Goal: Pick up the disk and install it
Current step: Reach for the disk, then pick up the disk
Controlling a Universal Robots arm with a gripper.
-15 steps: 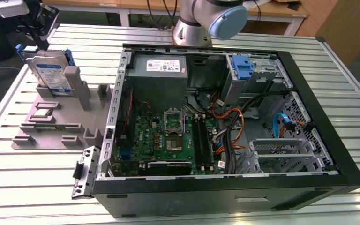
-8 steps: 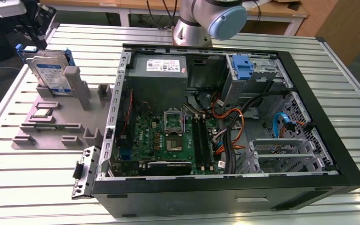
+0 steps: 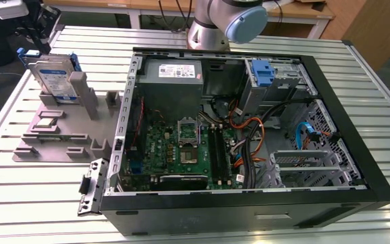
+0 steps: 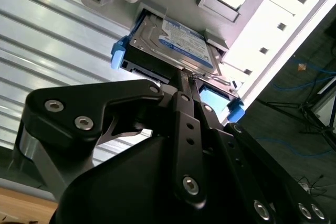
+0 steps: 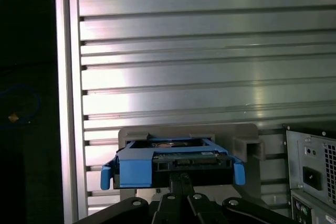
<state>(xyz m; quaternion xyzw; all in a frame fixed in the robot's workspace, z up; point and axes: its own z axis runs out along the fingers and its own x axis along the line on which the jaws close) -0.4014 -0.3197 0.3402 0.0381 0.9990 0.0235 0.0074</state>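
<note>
The disk [image 3: 51,76] is a silver drive with a white-and-blue label in a blue carrier. It stands on edge in a slot of the grey holder [image 3: 53,137] at the exterior view's left. In both wrist views the disk [image 4: 176,43] [image 5: 173,163] sits just ahead of my gripper [image 4: 185,77] [image 5: 181,176]. The two black fingers lie together, shut, with their tips at the middle of the disk's near edge. Nothing is between them.
An open computer case [image 3: 357,168] lies on the slatted metal table [image 3: 19,193], with a motherboard, cables and a blue bracket [image 3: 264,73] in its drive bay. A small square chip [image 3: 46,123] rests on the holder. The arm's base [image 3: 225,23] stands behind the case.
</note>
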